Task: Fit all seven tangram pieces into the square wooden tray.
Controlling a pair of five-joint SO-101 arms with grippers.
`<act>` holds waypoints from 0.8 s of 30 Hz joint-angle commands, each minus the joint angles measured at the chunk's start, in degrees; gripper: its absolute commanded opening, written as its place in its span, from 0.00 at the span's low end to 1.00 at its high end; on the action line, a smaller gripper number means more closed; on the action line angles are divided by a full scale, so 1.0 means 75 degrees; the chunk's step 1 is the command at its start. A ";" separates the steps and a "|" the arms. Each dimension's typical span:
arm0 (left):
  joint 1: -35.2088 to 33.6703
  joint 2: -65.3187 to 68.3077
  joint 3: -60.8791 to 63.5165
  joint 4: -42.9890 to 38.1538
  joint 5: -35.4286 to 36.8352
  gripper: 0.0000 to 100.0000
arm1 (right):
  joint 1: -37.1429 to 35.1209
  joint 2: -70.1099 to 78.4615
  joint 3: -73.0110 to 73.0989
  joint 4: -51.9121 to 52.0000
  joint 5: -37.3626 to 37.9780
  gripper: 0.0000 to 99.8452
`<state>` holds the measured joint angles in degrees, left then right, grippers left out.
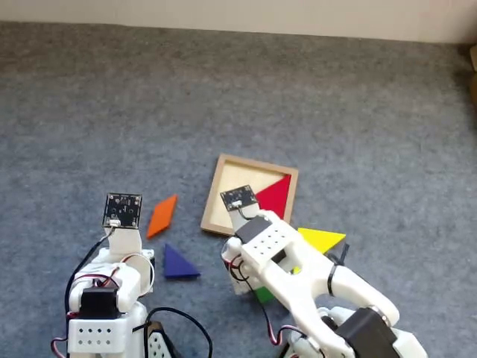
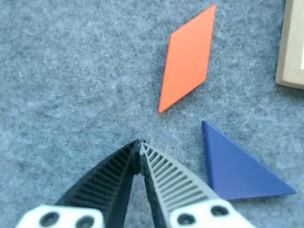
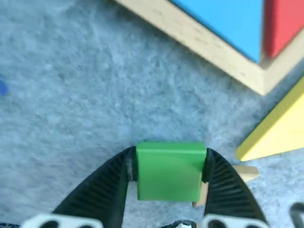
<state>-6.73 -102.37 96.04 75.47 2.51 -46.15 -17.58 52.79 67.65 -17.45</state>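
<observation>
The square wooden tray [image 1: 216, 195] lies mid-table with a red triangle [image 1: 274, 195] in it; in the right wrist view its rim [image 3: 199, 40] frames a blue piece [image 3: 223, 19] and the red triangle [image 3: 285, 23]. My right gripper [image 3: 170, 153] is shut on a green square [image 3: 168, 171] just above the carpet, short of the tray's near corner. A yellow triangle [image 3: 278, 128] lies beside it. My left gripper [image 2: 138, 143] is shut and holds nothing, low over the carpet. An orange parallelogram [image 2: 187, 58] and a dark blue triangle [image 2: 235, 166] lie just beyond it.
In the high view the orange parallelogram [image 1: 162, 215] and blue triangle [image 1: 177, 263] lie left of the tray, the yellow triangle [image 1: 322, 239] to its right. The right arm [image 1: 298, 276] overhangs the tray's near edge. Grey carpet spreads all around. A small pale wooden bit [image 3: 244, 173] sits by the right finger.
</observation>
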 commanded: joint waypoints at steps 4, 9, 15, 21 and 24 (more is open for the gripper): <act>-0.0100 -0.0322 0.0147 0.0023 0.0059 0.01 | 0.0053 -0.0815 -0.0428 0.0100 0.0082 0.16; -0.0100 -0.0322 0.0147 0.0023 0.0059 0.01 | 0.0064 -0.1330 -0.0604 0.0053 0.0082 0.16; -0.0100 -0.0322 0.0147 0.0023 0.0059 0.01 | 0.0264 -0.1412 -0.1741 0.0018 0.0949 0.16; -0.0100 -0.0322 0.0147 0.0023 0.0059 0.01 | 0.0967 -0.1401 -0.2081 -0.1295 0.1149 0.16; -0.0100 -0.0322 0.0147 0.0023 0.0059 0.01 | 0.0990 -0.1401 -0.2081 -0.1834 0.1149 0.16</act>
<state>-6.73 -102.37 96.04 75.47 2.51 -39.82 -25.85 40.75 57.89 -9.54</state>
